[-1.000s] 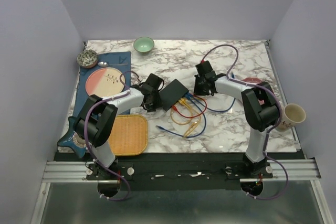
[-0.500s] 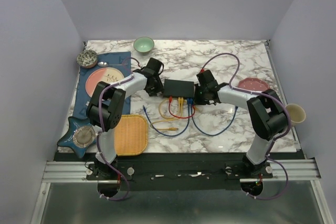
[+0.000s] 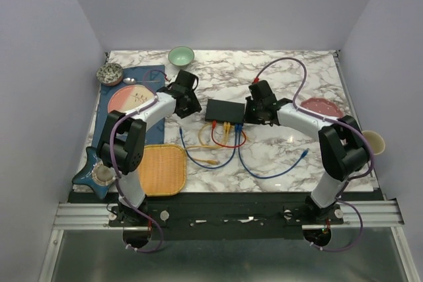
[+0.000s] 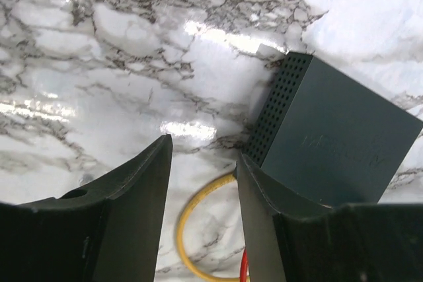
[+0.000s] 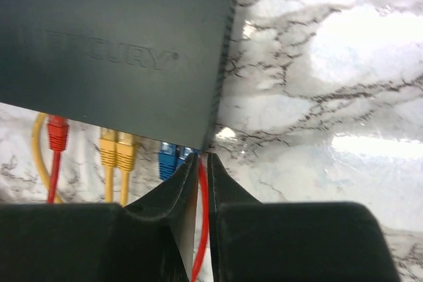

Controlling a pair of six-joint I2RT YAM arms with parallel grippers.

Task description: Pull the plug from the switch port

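Note:
The black switch box (image 3: 225,109) lies mid-table; its row of ports faces me, with red (image 3: 213,124), yellow (image 3: 227,125) and blue (image 3: 238,127) plugs in it. My right gripper (image 3: 251,118) is at the box's right near corner. In the right wrist view its jaws (image 5: 203,158) are nearly closed on a red cable (image 5: 201,222) beside the blue plugs (image 5: 169,160). My left gripper (image 3: 193,106) is open just left of the box. In the left wrist view (image 4: 201,150) it is empty, with a yellow cable loop (image 4: 188,216) below and the box (image 4: 337,143) to the right.
An orange woven tray (image 3: 160,168) sits near left, with a pink plate (image 3: 131,102) on a blue mat and a speckled bowl (image 3: 110,72) behind it. A green bowl (image 3: 181,56) is at the back. A pink dish (image 3: 322,105) and a cup (image 3: 372,141) are on the right. Loose cables (image 3: 218,153) lie in front of the box.
The box was turned from a tilt to square with the table edge. My left gripper has since moved toward the back of the table. The blue cable's loose end swung right.

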